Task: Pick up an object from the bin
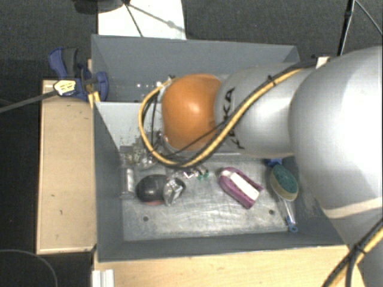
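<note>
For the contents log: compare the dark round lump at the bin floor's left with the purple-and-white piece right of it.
The dark lump is rounded and black; the purple-and-white piece is elongated, two-coloured and lies slantwise. The dark lump looks shorter than the purple-and-white piece. Both rest on the bin floor.

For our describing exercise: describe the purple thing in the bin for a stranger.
In the grey metal bin, look on the floor right of the middle. The oblong thing there is purple with a white patch; its left neighbour is a dark lump, its right a teal brush.
</note>
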